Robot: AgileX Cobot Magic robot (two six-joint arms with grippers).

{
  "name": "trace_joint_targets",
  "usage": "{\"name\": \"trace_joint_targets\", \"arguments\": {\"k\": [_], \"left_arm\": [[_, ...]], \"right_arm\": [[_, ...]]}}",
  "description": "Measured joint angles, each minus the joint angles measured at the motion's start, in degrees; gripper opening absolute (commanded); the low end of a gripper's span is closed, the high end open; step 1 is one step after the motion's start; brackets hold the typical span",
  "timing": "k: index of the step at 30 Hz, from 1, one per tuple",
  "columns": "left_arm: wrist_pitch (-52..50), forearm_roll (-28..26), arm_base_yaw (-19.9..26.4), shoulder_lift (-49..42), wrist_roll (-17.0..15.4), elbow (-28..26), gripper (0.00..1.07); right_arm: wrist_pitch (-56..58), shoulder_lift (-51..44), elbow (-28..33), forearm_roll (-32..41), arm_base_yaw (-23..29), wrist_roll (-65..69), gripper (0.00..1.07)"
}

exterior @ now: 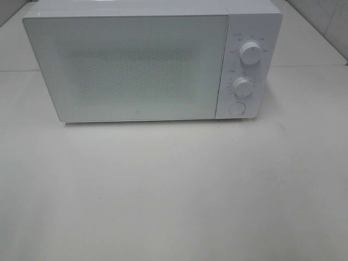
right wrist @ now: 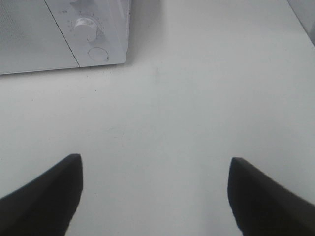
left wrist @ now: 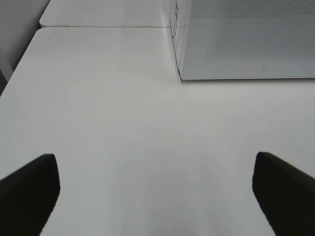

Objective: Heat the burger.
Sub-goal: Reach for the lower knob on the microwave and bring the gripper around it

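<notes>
A: Entry, high camera. What stands on the table (exterior: 174,196)?
B: One white microwave (exterior: 130,65), toward the far side, front facing the camera. The door (exterior: 128,68) is shut. Its panel is pale and speckled, and nothing can be made out through it.
A: Controls?
B: On the strip right of the door: an upper knob (exterior: 251,52), a lower knob (exterior: 244,86) beneath it, and a round button (exterior: 236,108) at the bottom.
A: Burger position?
B: Cannot tell. No view gives its place, and the door panel hides the microwave's inside.
A: Left gripper (left wrist: 155,169)?
B: The wrist camera shows both dark fingers (left wrist: 29,194) spread wide, with only bare tabletop between them. The door-side front corner of the microwave lies ahead, well apart from the fingertips.
A: Right gripper (right wrist: 155,169)?
B: Much the same. The dark fingers (right wrist: 44,196) are held wide apart, gripping nothing, with white table between them. The microwave's control end, with the lower knob and round button, lies ahead, also well apart.
A: Contact with anything?
B: Both sets of fingertips are clear of the microwave. Whether they touch the tabletop cannot be judged from the wrist views.
A: Tabletop?
B: White, with a join line running across it level with the microwave.
</notes>
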Motion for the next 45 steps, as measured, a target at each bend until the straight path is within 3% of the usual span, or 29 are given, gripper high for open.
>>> {"name": "trace_joint_targets", "arguments": {"k": [14, 37, 45], "left_arm": [[0.0, 0.0, 0.0, 0.0, 0.0, 0.0, 1.03], [0.0, 0.0, 0.0, 0.0, 0.0, 0.0, 1.03], [0.0, 0.0, 0.0, 0.0, 0.0, 0.0, 1.03]], "right_arm": [[-6.6, 11.7, 0.0, 0.0, 0.0, -1.4, 0.77], [-37.3, 32.9, 0.0, -1.7, 0.0, -2.8, 0.76], [-56.1, 44.3, 0.0, -2.2, 0.0, -2.8, 0.76]]}}
